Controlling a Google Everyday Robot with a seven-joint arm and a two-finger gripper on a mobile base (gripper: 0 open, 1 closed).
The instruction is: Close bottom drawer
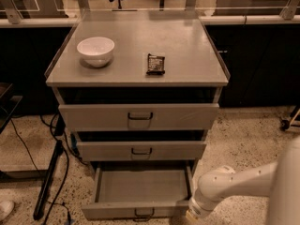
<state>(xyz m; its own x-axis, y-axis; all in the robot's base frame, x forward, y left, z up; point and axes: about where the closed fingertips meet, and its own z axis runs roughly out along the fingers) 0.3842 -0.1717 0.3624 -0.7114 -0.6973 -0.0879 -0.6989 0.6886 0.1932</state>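
Note:
The bottom drawer (140, 186) of the grey cabinet is pulled far out, showing a plain grey tray. Its slim front panel (117, 211) has a small dark loop handle (144, 214) at the frame's lower edge. My white arm (234, 184) reaches in from the right. The gripper (192, 215) is at the drawer's front right corner, low in the frame and mostly cut off, so its fingers do not show. The middle drawer (140, 150) and top drawer (139, 116) sit slightly out.
A white bowl (95, 50) and a dark snack bar (155, 63) lie on the cabinet top (187, 55). Black cables (51, 172) trail on the speckled floor at the left. Dark cabinets stand behind.

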